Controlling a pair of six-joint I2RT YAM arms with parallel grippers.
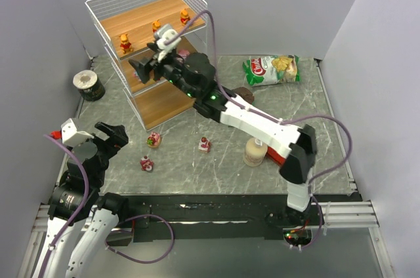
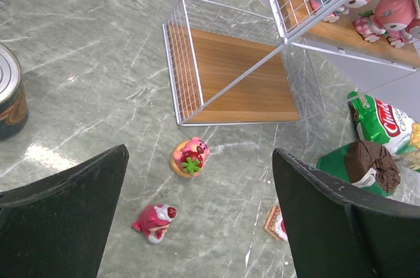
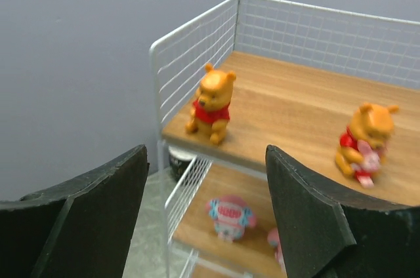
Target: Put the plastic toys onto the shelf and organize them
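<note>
The white wire shelf [image 1: 164,104] stands at the back left. Three orange-yellow bear toys [image 1: 125,43] sit on its top tier; two show in the right wrist view [image 3: 212,103]. Pink toys [image 3: 230,216] sit on the middle tier and also show in the left wrist view [image 2: 394,16]. My right gripper [image 1: 141,69] is open and empty in front of the middle tier. Three toys lie on the table: a pink one [image 1: 153,139], a red one [image 1: 146,163] and a red-and-white one [image 1: 205,144]. My left gripper [image 1: 111,135] is open and empty, above and left of them [image 2: 199,160].
A dark can [image 1: 88,84] stands left of the shelf. A green chips bag [image 1: 272,69] lies at the back right, with a brown chocolate item [image 2: 372,162] near it. A cream bottle [image 1: 254,152] stands under the right arm.
</note>
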